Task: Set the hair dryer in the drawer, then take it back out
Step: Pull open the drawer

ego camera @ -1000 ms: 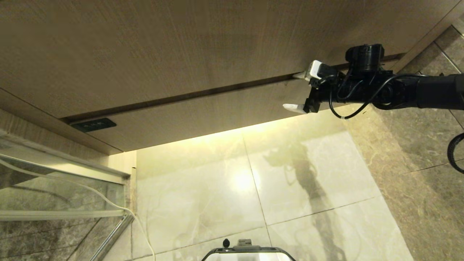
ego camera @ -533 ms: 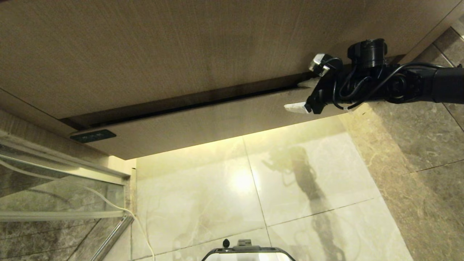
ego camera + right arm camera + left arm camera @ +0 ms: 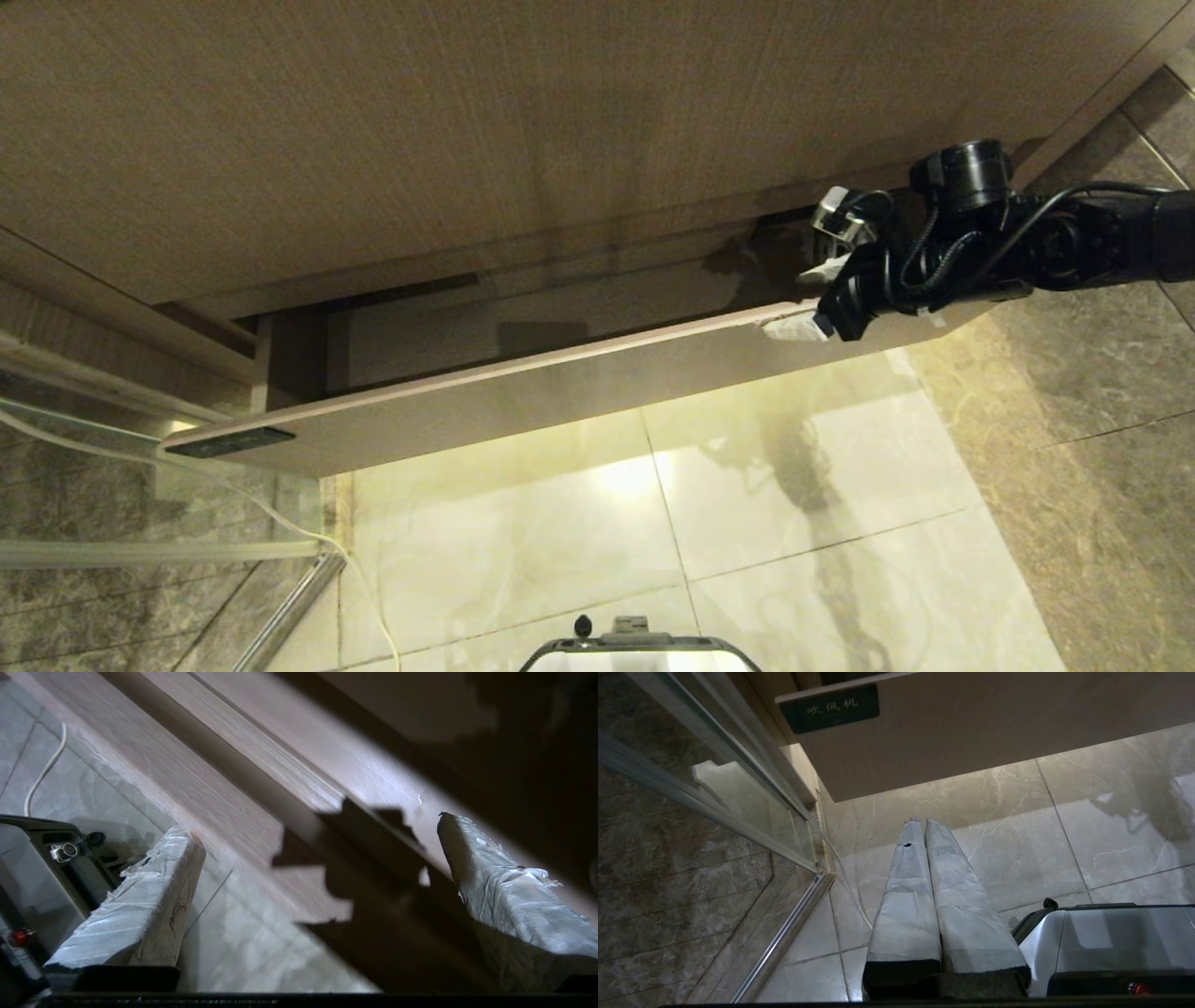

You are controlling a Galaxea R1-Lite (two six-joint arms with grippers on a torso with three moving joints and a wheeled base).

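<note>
Light-wood drawer (image 3: pixel 523 397) is partly pulled out from under the big wood panel (image 3: pixel 467 121) above it, front tilted toward me in the head view, w/ the small black label (image 3: pixel 231 441) at its left corner; left wrist cam also shows that label (image 3: pixel 830 708) w/ pale characters on it. I've got the right gripper (image 3: pixel 810 301) at the drawer's right end, arm coming in from the right edge of the head view. Its fingers are spread wide, one taped white finger (image 3: pixel 792 328) on the outside of the drawer front, the other (image 3: pixel 822 272) inside behind the front edge, so the front board sits between them. Right wrist cam backs that up: the two white wrapped fingers (image 3: pixel 140 896) stand far apart w/ the wood edge running between, nothing clamped that I can see. Left gripper (image 3: pixel 920 826) is parked low by the base, fingers pressed together, empty, pointing at the pale marble floor (image 3: pixel 1017 849). Hair dryer: can't find it in any view; the visible bit of the drawer interior is dark and I can't tell what's in there. Glass partition (image 3: pixel 140 485) w/ a metal frame stands on the left, a white cord (image 3: pixel 280 532) trailing down beside it.
</note>
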